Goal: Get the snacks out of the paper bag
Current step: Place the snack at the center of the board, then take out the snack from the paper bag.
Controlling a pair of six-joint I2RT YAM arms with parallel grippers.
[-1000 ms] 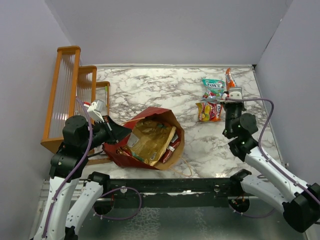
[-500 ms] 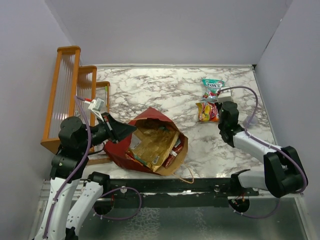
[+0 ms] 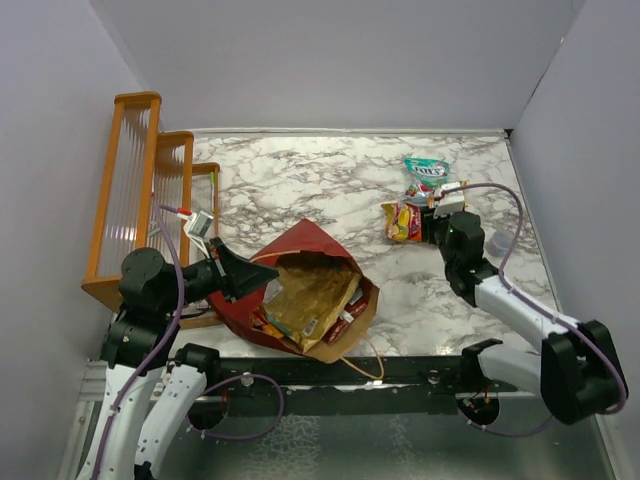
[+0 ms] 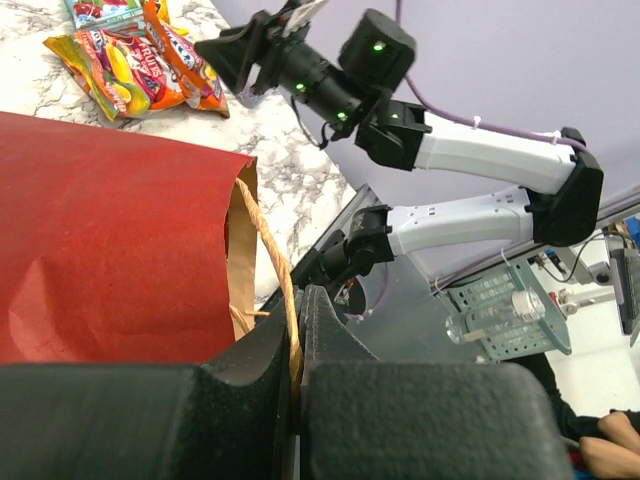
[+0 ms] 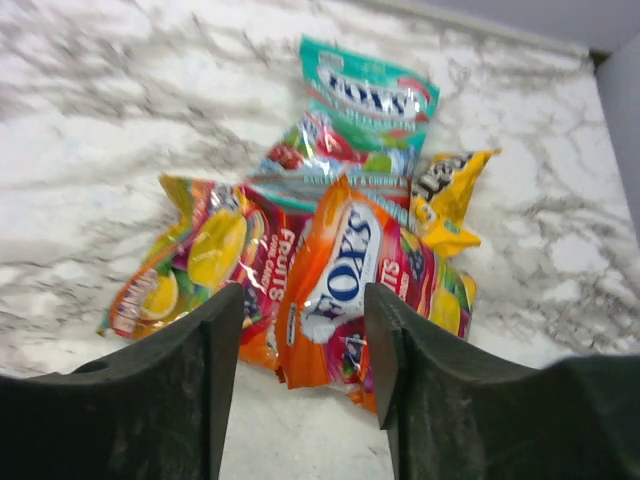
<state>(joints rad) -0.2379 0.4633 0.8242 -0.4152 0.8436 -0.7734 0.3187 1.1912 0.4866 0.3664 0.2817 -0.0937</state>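
The paper bag (image 3: 305, 245) lies on its side, mouth toward the arms, dark red outside (image 4: 110, 240). Inside show an orange-brown chip bag (image 3: 305, 295) and red packs (image 3: 347, 306). My left gripper (image 3: 252, 272) is shut on the bag's twisted tan handle (image 4: 268, 235), which runs down between the fingers of the left gripper (image 4: 298, 300). My right gripper (image 5: 302, 300) stands open just over the pile of snacks (image 3: 405, 222) on the table. An orange packet (image 5: 345, 270) lies loose between the jaws, on a red-yellow pack (image 5: 205, 260). Behind it lie a teal-white pouch (image 5: 365, 90) and a yellow packet (image 5: 445, 195).
An orange wooden rack (image 3: 140, 190) stands at the table's left edge, just behind the left arm. Grey walls close in the back and both sides. The dark frame rail (image 3: 330, 368) runs along the near edge below the bag's mouth.
My right gripper brought the orange packet down onto the pile and opened, letting it go. My left gripper kept hold of the handle and moved right; the bag shifted slightly toward the near edge.
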